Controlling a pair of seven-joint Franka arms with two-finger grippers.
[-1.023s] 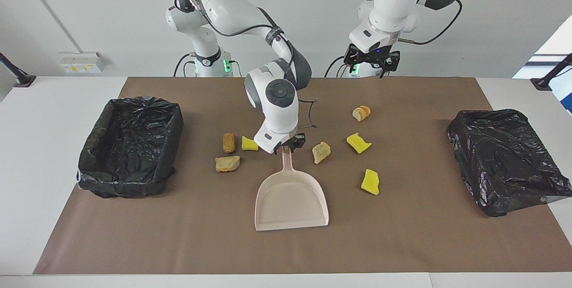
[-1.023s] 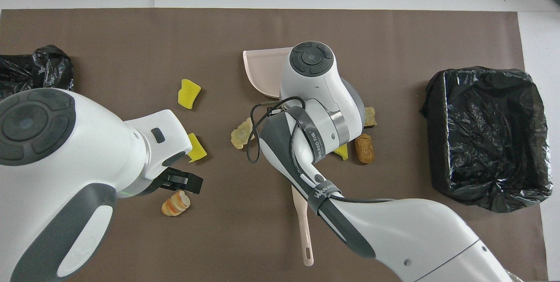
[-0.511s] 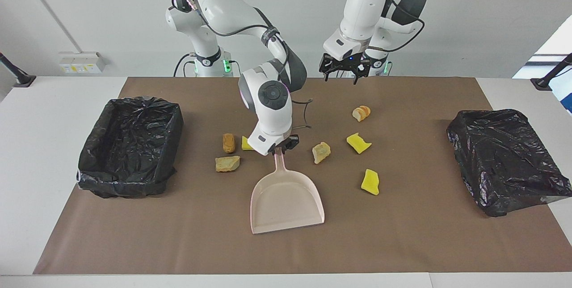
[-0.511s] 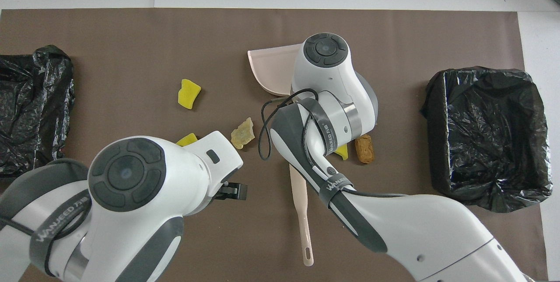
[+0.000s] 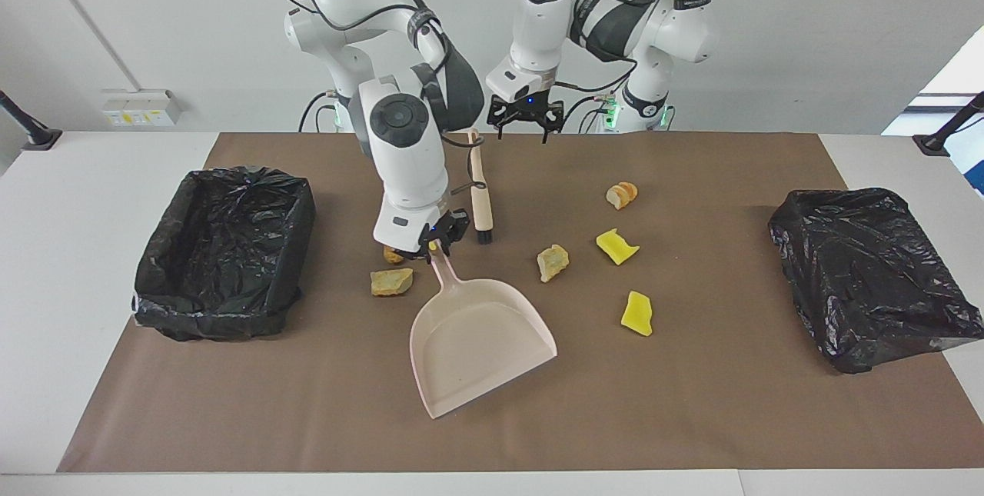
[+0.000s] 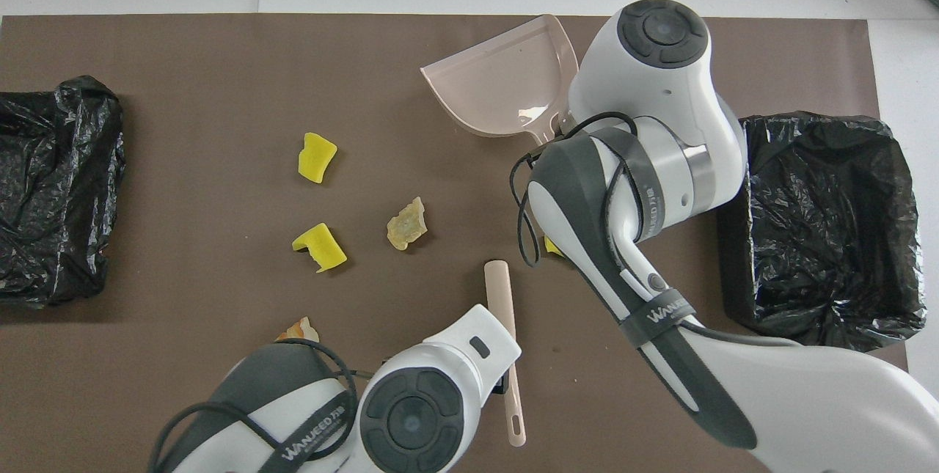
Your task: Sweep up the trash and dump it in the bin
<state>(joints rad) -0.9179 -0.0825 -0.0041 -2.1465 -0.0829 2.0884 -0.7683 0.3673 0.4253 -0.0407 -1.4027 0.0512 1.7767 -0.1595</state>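
Note:
My right gripper (image 5: pixel 435 244) is shut on the handle of the beige dustpan (image 5: pixel 477 342), whose pan sits askew, its mouth turned away from the robots. In the overhead view the pan (image 6: pixel 506 81) shows beside my right wrist, which hides the fingers. The beige brush (image 5: pixel 481 196) lies on the mat, black bristles pointing away from the robots. My left gripper (image 5: pixel 523 123) hangs open over the handle end of the brush (image 6: pixel 505 326). Trash pieces lie scattered: yellow chunks (image 5: pixel 636 313) (image 5: pixel 616 246), a tan lump (image 5: pixel 553 262), a bread piece (image 5: pixel 621 194) and an orange-brown lump (image 5: pixel 390 281).
A black-lined bin (image 5: pixel 223 250) stands at the right arm's end of the brown mat, another black-lined bin (image 5: pixel 869 273) at the left arm's end. One brown piece (image 5: pixel 393 255) is half hidden by my right hand.
My right gripper has swung the dustpan toward the right arm's end, turning its mouth. The left arm has moved across to hang over the brush handle.

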